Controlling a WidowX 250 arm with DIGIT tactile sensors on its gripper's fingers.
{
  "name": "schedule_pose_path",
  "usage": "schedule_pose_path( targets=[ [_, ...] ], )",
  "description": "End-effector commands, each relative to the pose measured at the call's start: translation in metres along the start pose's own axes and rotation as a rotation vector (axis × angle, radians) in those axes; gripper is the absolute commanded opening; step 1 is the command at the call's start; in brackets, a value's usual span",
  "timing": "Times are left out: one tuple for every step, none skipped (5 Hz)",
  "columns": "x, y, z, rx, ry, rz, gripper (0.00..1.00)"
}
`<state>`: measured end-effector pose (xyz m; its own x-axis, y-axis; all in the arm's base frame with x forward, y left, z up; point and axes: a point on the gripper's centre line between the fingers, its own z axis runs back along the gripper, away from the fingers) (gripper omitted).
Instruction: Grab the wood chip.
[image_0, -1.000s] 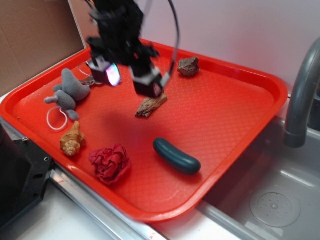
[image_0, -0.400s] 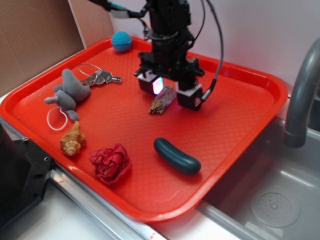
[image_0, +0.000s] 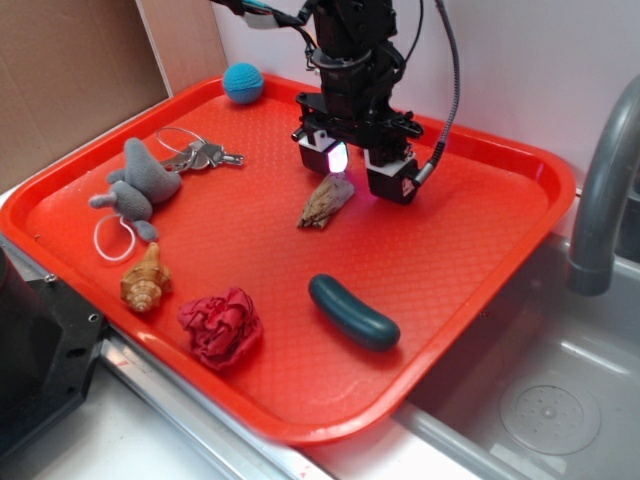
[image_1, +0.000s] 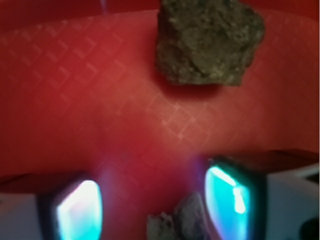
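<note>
tray (image_0: 480, 230): red, diamond-embossed. wood chip (image_0: 326, 202): tan-brown, grooved; rock (image_1: 207, 40): dark brown-grey. ball (image_0: 243, 83) blue, cloth (image_0: 221, 326) crimson, shell (image_0: 145, 279) orange-tan, pickle (image_0: 353, 312) dark teal.

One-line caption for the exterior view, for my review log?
Open claw poised above the wood chip on the red tray, not yet gripping it.

A small, rough, light tan-brown wood chip (image_0: 326, 201) — elongated, tapered toward its lower-left end — lies flat mid-tray.
</note>
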<state>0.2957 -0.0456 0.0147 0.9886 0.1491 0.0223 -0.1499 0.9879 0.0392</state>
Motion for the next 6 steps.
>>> schedule_pose_path(
  targets=[
    [-0.037, 0.011, 0.01, 0.014, 0.008, -0.004, 0.0],
    [-0.04, 0.02, 0.026, -0.004, -0.022, 0.016, 1.0],
    [-0.041, 0.028, 0.047, -0.058, -0.058, 0.063, 1.0],
    [-0.048, 0.033, 0.054, -0.052, -0.055, 0.099, 1.0],
    [-0.065, 0.039, 0.045, -0.063, -0.044, 0.097, 1.0],
    [-0.078, 0.03, 0.03, -0.055, -0.023, 0.067, 1.0]
  ],
)
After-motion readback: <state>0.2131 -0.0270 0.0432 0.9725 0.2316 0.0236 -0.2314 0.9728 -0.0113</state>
